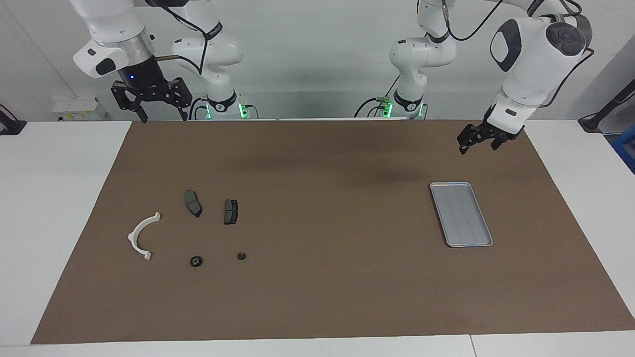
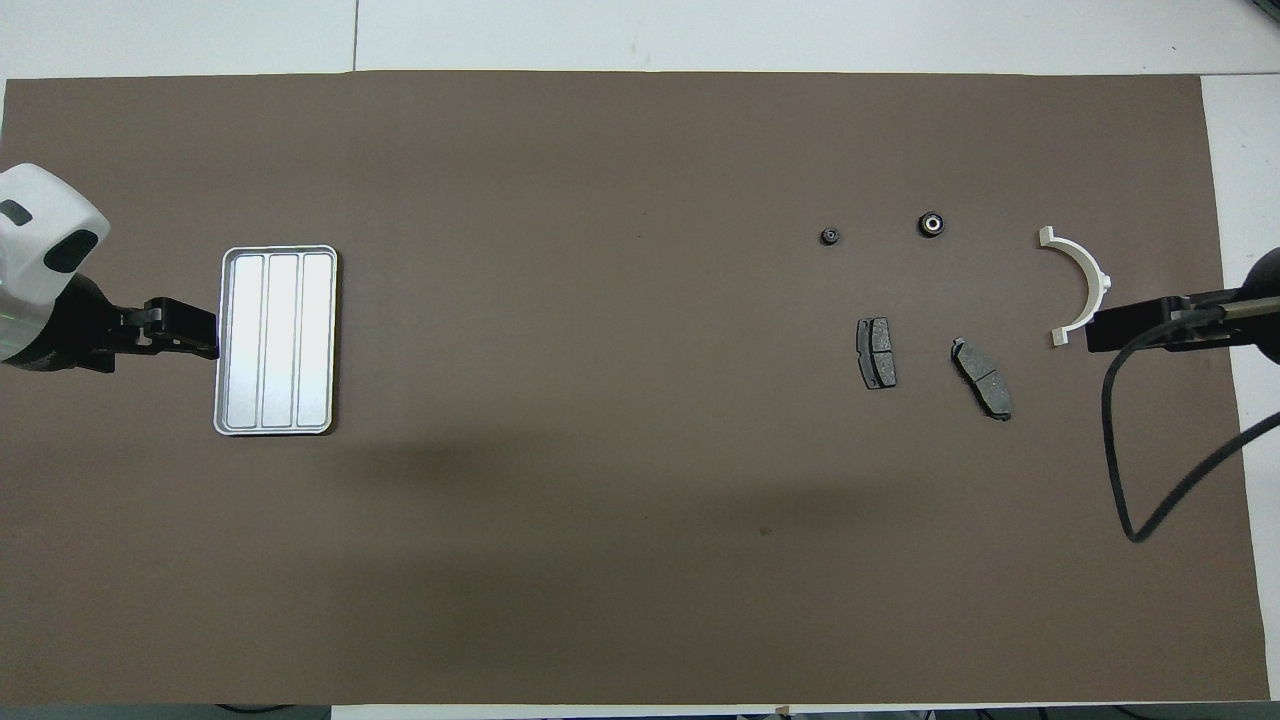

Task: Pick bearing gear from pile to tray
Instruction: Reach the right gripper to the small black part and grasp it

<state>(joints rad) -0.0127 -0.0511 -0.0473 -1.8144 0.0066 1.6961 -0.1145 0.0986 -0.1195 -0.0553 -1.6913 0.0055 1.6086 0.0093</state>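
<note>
The bearing gear is judged small, stiff, light; it is best pinched across its rim. Both the right pincer and the left pincer are held spread, empty.

White arms; black grippers; black cables

On the brown mat lie one silver tray, one white curved arc piece, two dark grey brake pads, the first beside the second, and two small black round pieces, one larger and one smaller. Two robot arms stand at the table.
</note>
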